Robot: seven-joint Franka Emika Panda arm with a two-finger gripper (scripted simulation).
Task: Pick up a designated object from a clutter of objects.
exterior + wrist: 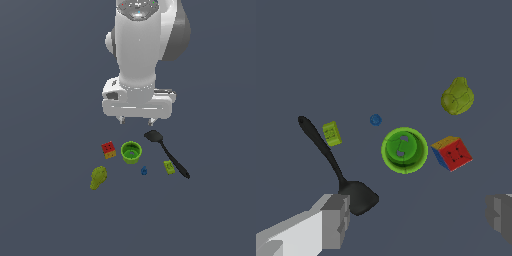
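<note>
Tool (136,121) fingers stood spread wide and gripped nothing; in the wrist view, one finger (336,220) sat at each side of the picture with bare counter (45,200) between them. It hung above the clutter and back from it, toward the arm (142,45), with its two fingertips showing just below the hand in the exterior view.

The red-topped cube (108,149) with dark dots and yellow-orange sides lay on the counter just beside the green cup (131,152), on the exterior view's left of it, close but seemingly not touching. Taking the cup as landmark, the lumpy olive-yellow object (98,178) lay beyond the cube and nearer the camera, the tiny blue piece (144,171) sat near the cup on its camera side, and the yellow-green block (169,167) rested further to the exterior view's right, right by the handle of the black spatula (166,152); whether the two touched could not be told. The spatula's blade lay on the cup's right and closest to the tool.

By my judgement nothing of the task was done yet: the cube sat untouched, all items rested on the counter, and the tool was neither over the cube nor lowered. Left to do were lining up over the cube, descending, closing on it without nudging the cup, and lifting.
</note>
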